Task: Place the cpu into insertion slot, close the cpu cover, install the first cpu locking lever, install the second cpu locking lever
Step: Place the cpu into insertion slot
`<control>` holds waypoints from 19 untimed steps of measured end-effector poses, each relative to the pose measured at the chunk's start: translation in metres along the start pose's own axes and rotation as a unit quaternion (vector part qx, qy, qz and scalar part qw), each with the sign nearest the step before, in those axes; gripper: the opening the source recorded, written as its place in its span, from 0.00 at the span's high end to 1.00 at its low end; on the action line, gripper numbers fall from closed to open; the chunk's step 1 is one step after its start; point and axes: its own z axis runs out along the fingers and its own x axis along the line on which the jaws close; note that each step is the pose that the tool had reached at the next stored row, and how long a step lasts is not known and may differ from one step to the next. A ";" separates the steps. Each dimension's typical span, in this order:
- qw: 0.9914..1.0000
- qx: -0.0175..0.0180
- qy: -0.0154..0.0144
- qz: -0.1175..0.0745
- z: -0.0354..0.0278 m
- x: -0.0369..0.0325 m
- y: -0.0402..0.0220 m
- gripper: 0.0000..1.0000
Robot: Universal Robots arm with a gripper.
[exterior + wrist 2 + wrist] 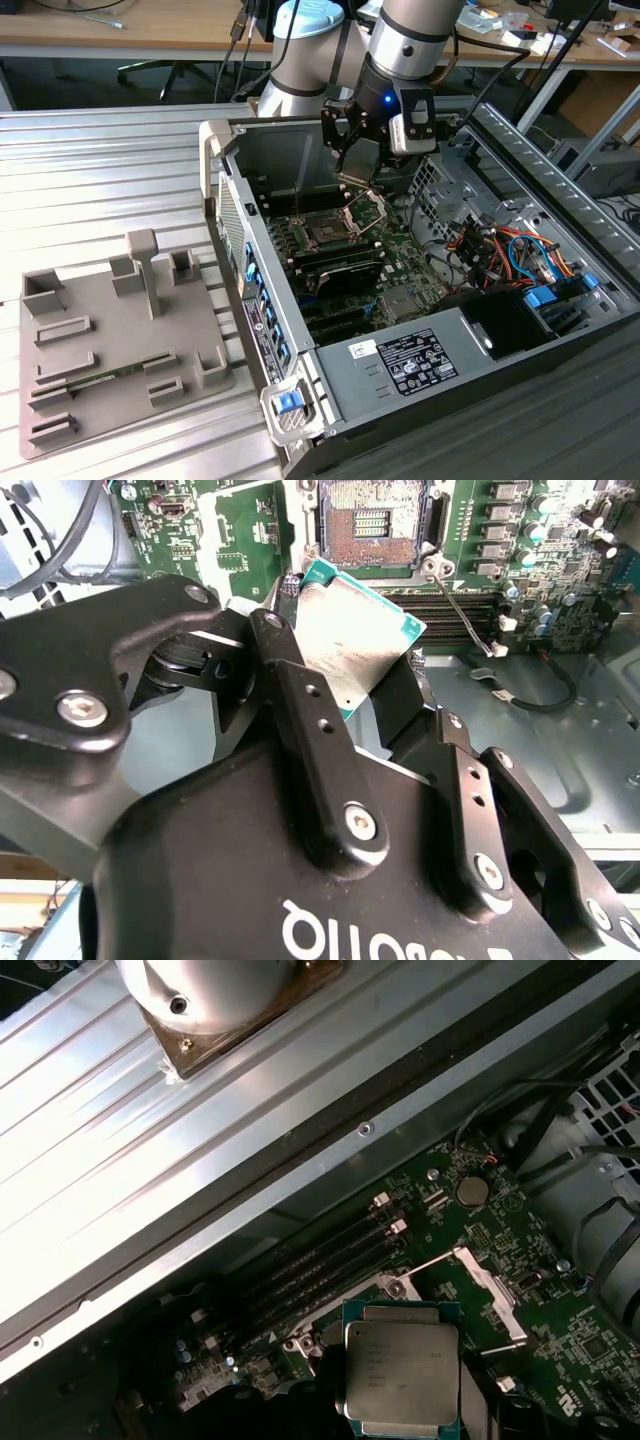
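a robot arm reaches down into an open computer case [232,210] lying on a ribbed metal table [100,170]. a grey tray of fixtures [100,300] sits on the table at the exterior view's left, well apart from the work.

the gripper [358,162] hangs over the green motherboard [395,265] inside the case. its two black fingers [300,715] are clamped on opposite edges of the cpu [362,630], a flat silvery square with a green rim. in the second wrist view the chip sits tilted between them, one corner pointing toward the socket.

the step in hand looks like the first one, placing the chip. the insertion slot [372,525] is bare, its field of contacts showing. the cpu cover [368,207], a thin shiny frame, stands raised on its hinge at the socket's edge on the exterior view's right, so nothing appears closed or latched yet.

the chip is held in the air, near the socket but apart from it, and seems a little to one side rather than over its centre. seating it would likely call for the chip to be levelled, squared to the socket's rim and centred, with the raised cover kept clear of the fingers.
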 end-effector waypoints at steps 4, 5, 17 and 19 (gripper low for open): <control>1.000 0.000 -0.001 0.007 0.0000 0.0000 0.0000 0.45; 1.000 0.000 -0.001 0.008 0.0000 0.0000 0.0000 0.45; 1.000 -0.001 -0.003 0.031 0.0001 0.0000 0.0000 0.45; 0.999 -0.001 -0.003 0.033 0.0001 0.0000 0.0000 0.45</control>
